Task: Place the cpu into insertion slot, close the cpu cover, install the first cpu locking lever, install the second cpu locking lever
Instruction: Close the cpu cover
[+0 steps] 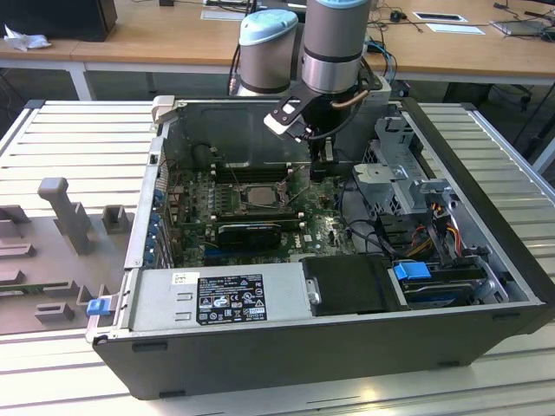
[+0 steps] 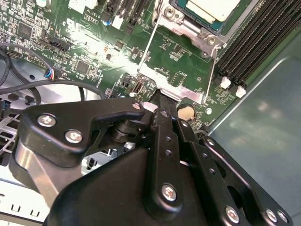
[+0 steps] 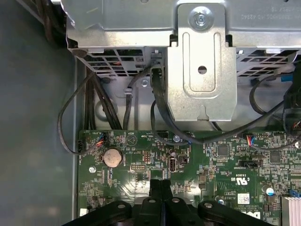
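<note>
The chip [image 2: 211,7] sits in the socket [image 2: 207,40], but the cover [image 2: 171,88] over that socket stands tilted up, unlocked, with the gripper [image 3: 160,182], fingers together, touching its free edge.

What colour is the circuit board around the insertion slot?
Green; the circuit board shows best in the second wrist view.

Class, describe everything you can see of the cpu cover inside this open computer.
The cpu cover is a thin silver metal frame with a cut-out middle, green board showing through. It stands open, swung off the insertion slot, where the cpu lies uncovered. One side joins the slot's rim; the opposite edge meets the tips of the shut gripper.
</note>
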